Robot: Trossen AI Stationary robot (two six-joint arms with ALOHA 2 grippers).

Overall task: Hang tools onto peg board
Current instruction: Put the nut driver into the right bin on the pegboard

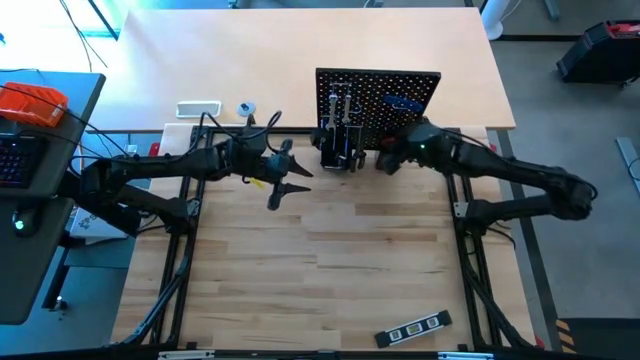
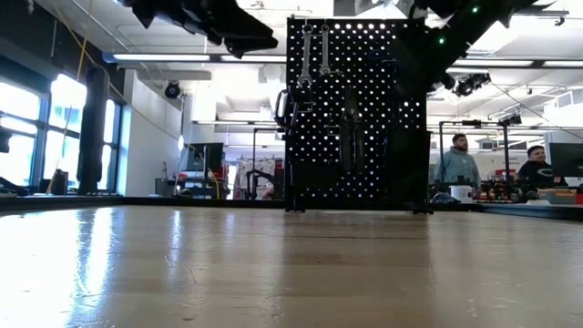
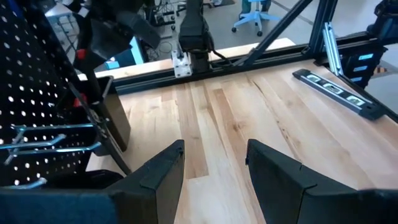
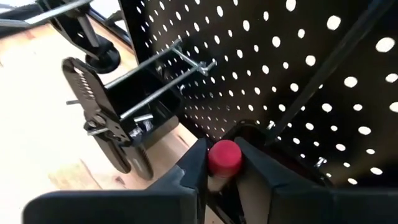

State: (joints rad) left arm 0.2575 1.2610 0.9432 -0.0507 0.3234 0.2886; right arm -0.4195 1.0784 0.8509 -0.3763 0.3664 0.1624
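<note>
- The peg board [image 1: 385,100] stands upright at the far middle of the wooden counter [image 1: 330,270], its perforated face toward the arms
- Two silver wrenches [image 2: 314,56] hang side by side near the top of the board in the low view; in the high view they show at the board's left part [image 1: 340,105]
- A blue-handled tool [image 1: 403,102] lies against the board's upper right in the high view; what kind it is cannot be told
- Black holder boxes [image 1: 340,150] sit at the foot of the board, with tools standing in them
- A black perforated-handled tool, seemingly pliers [image 4: 102,121], hangs on a long metal hook beside a holder box in the right wrist view
- The right gripper [image 4: 222,171] is close against the board's lower right area; its jaws are clamped on a small tool with a red rounded end [image 4: 224,157], the rest of that tool being hidden between the fingers
- In the high view the right gripper [image 1: 392,158] sits just in front of the board
- The left gripper [image 3: 214,165] hovers over the counter left of the board, jaws apart with nothing between them; in the high view it shows at [image 1: 285,185]
- The black level [image 1: 414,326] lies flat at the near right edge of the counter, well apart from both arms; the left wrist view shows it too [image 3: 339,93]
- Two people [image 2: 460,164] are in the room behind the counter
</note>
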